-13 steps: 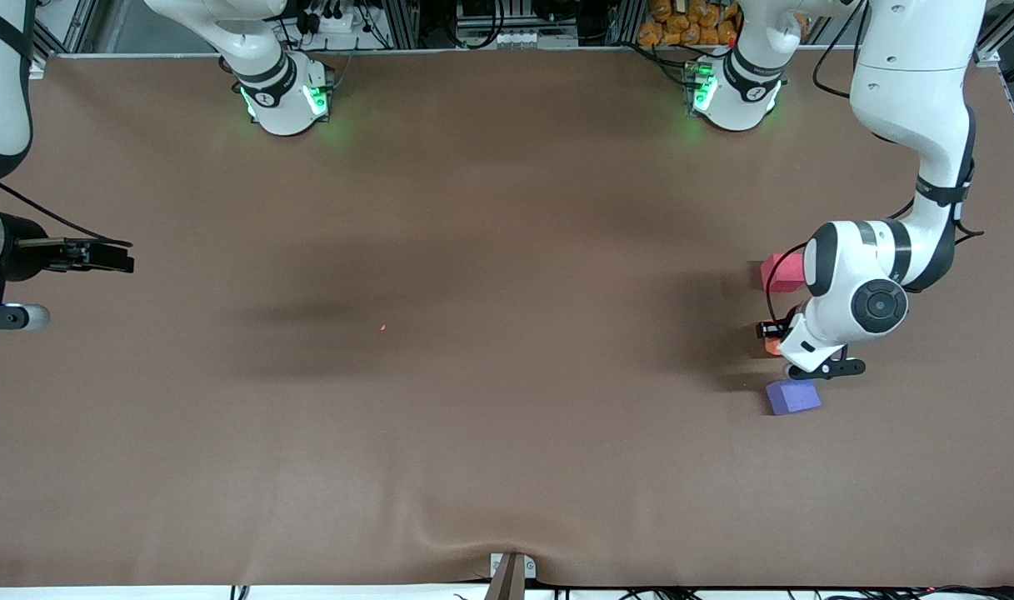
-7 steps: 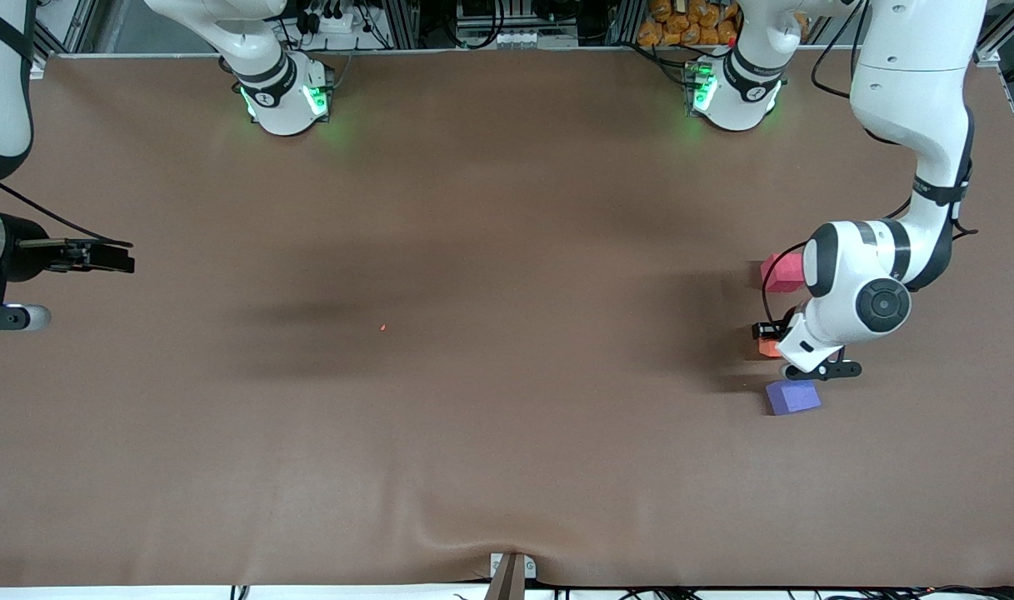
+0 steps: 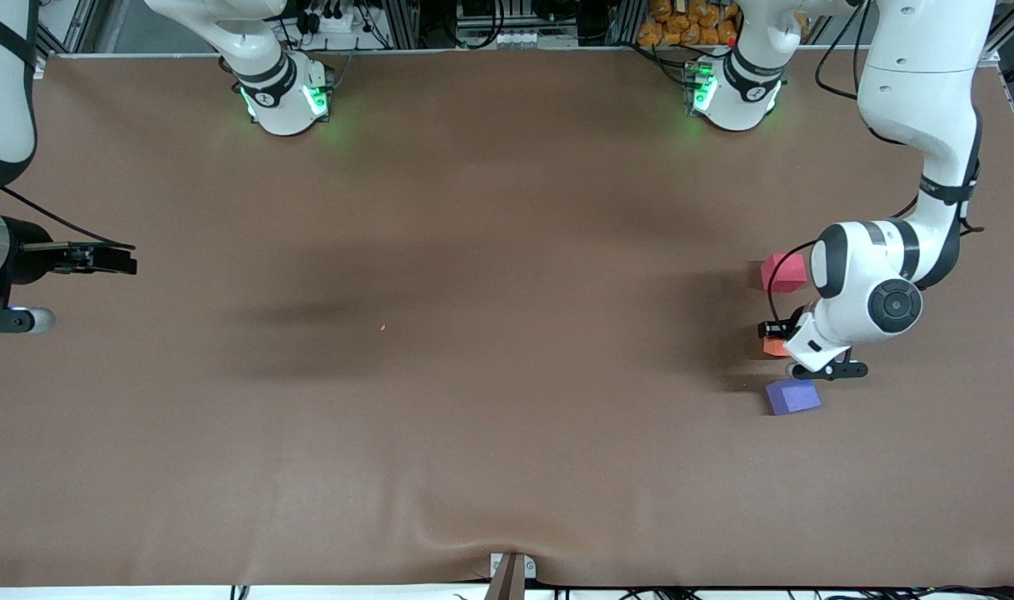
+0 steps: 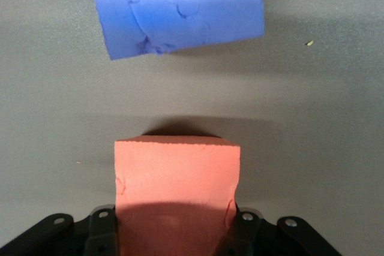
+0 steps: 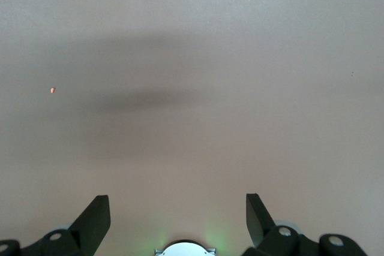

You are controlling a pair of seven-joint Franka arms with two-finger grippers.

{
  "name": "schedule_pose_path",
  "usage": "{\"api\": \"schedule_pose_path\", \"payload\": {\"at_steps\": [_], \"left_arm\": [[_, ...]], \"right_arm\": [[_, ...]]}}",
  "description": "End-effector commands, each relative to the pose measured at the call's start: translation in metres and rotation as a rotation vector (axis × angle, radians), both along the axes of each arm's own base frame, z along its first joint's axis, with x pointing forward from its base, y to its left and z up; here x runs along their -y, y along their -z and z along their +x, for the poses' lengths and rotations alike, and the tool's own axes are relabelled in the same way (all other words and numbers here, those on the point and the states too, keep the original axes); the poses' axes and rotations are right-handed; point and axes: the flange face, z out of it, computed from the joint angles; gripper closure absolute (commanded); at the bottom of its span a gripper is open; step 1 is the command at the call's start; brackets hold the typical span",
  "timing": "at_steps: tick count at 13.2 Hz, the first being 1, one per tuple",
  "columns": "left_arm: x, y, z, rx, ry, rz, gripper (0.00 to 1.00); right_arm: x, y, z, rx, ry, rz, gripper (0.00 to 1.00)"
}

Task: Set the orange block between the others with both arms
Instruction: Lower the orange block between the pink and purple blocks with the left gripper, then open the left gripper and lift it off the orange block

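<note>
The brown table (image 3: 473,417) stretches wide and mostly bare, and the work sits at the left arm's end of it. The left arm (image 3: 915,125) bends down from its base and folds over the blocks, so its wrist hides much of what it carries. The right arm (image 3: 2,92) waits at its own end of the table, its gripper (image 5: 177,214) spread wide with nothing in it, hanging over bare cloth, well apart from the blocks. The left gripper (image 3: 771,331) is clenched on the orange block (image 4: 177,190), low over the gap between the other two, which looks like the reason for the arm's folded pose. The red block (image 3: 783,272) lies farther from the front camera and the purple block (image 3: 793,397) nearer, with the orange one between them in a rough line. In the left wrist view a dark shadow shows just past the orange block's edge, so I cannot tell whether it rests on the table. A tiny orange crumb (image 3: 382,327) lies near the table's middle. I judge the placing nearly done, with only the release left.
</note>
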Motion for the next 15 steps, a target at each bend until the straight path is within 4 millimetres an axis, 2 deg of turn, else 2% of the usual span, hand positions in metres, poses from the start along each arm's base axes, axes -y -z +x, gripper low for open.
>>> {"api": "schedule_pose_path", "payload": {"at_steps": [1,2,5,6,8,12,13,14,15], "left_arm": [[-0.002,0.009,-0.005,-0.011,-0.01,-0.014,0.24],[-0.001,0.008,-0.004,-0.009,-0.008,-0.015,0.0],[0.0,-0.003,-0.004,-0.014,-0.017,-0.017,0.0],[0.002,-0.014,-0.003,-0.011,-0.014,-0.02,0.0],[0.005,-0.047,-0.002,0.003,-0.012,-0.03,0.0],[0.001,-0.131,-0.001,0.083,-0.022,-0.055,0.0],[-0.005,-0.154,-0.003,0.094,-0.039,-0.06,0.0],[-0.019,-0.168,-0.013,0.052,-0.104,-0.058,0.0],[-0.042,-0.184,-0.022,0.026,-0.184,-0.056,0.0]], "right_arm": [[-0.001,0.0,-0.001,-0.003,-0.005,-0.012,0.0],[-0.001,-0.001,-0.001,0.0,-0.003,-0.009,0.0],[0.006,-0.002,-0.001,0.006,0.011,-0.002,0.0],[0.005,-0.001,-0.001,0.005,0.01,-0.002,0.0],[0.0,-0.004,0.0,0.009,-0.002,-0.014,0.0],[0.007,-0.012,0.002,0.049,0.009,-0.016,0.0],[0.009,-0.015,0.001,0.052,0.014,-0.015,0.0],[0.015,-0.016,0.0,0.05,0.025,-0.015,0.0],[0.018,-0.016,-0.001,0.049,0.03,-0.014,0.0]]}}
